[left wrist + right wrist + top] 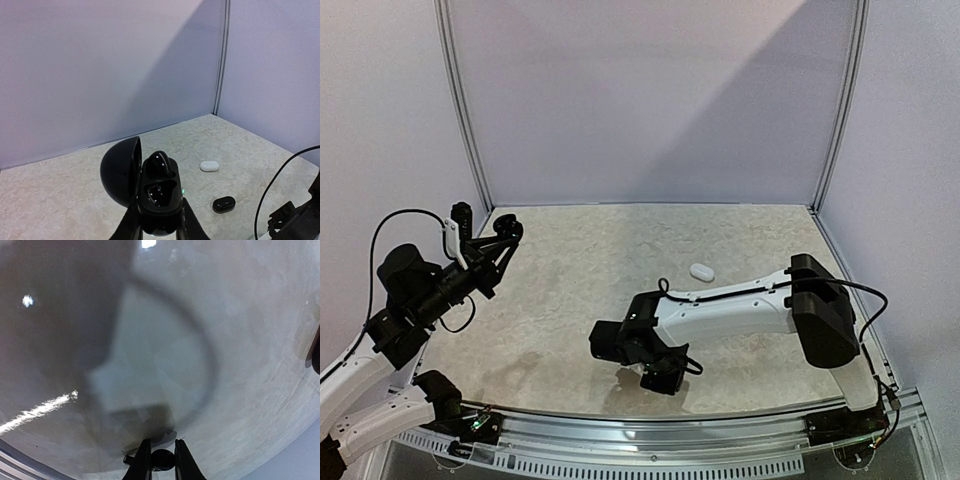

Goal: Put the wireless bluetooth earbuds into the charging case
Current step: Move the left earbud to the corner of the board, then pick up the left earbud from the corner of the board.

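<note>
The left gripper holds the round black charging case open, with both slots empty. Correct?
No: the left gripper holds the round black charging case open, but a glossy black earbud sits in one slot; the left wrist view shows it.

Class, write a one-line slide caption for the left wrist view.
Left gripper holds an open black charging case, one black earbud seated; white oval object and black oval object lie beyond.

Top cam high, rear, shares table (570, 260) w/ fwd-looking L wrist; R wrist close, facing down.

Lab test cell: blank walls (640, 100) enclose a speckled table (570, 300).
</note>
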`<state>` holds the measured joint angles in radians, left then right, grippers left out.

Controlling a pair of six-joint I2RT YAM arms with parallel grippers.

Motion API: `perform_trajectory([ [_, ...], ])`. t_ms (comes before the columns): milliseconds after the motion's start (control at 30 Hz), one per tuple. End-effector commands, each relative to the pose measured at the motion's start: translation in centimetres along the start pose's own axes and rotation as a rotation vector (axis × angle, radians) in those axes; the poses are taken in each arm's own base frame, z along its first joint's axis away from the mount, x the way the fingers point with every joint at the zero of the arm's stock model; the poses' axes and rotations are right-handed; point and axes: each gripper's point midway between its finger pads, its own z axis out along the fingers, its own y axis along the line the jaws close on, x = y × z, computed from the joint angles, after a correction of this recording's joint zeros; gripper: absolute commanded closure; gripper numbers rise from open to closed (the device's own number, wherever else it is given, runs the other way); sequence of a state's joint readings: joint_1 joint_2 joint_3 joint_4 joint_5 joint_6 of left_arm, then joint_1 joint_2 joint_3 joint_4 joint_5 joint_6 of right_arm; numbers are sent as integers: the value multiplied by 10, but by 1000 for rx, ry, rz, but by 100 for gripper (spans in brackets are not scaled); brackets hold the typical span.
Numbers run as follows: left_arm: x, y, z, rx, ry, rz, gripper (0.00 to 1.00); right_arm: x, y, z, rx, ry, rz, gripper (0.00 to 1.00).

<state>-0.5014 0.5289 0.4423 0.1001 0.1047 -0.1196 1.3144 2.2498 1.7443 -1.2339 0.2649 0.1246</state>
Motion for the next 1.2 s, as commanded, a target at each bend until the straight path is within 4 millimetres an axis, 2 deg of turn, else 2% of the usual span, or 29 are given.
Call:
perform_trajectory([
  [0,-5,2,0,-2,-17,17,100,11,7,27,-7,120,-91,84],
  [200,-5,3,-1,-12,-15,25,100,-1,18,34,-50,104,-117,80],
  [367,-4,4,0,-12,-15,26,100,-8,23,35,-72,82,-120,70],
  [500,-4,4,0,-12,-15,28,100,-11,24,35,-77,69,-121,68],
  [633,-2,3,0,-11,-9,28,100,-28,22,21,-86,6,-91,67],
  [733,-1,3,1,-9,-7,24,100,-52,17,-3,-117,-111,-24,63],
  [833,-1,3,1,-5,-7,23,100,-74,-6,-36,-155,-263,125,61],
  [900,-1,2,2,0,-5,22,100,-79,-26,-49,-176,-342,252,58],
  [933,-1,2,2,0,-6,23,100,-79,-40,-62,-197,-390,359,56],
  [1033,-2,2,1,-3,-9,25,100,-60,-68,-72,-273,-436,662,55],
  [1133,-2,2,2,-3,-6,25,100,-34,-74,-66,-332,-419,884,55],
  [1167,-1,2,2,-3,-5,23,100,-25,-75,-72,-365,-428,969,55],
])
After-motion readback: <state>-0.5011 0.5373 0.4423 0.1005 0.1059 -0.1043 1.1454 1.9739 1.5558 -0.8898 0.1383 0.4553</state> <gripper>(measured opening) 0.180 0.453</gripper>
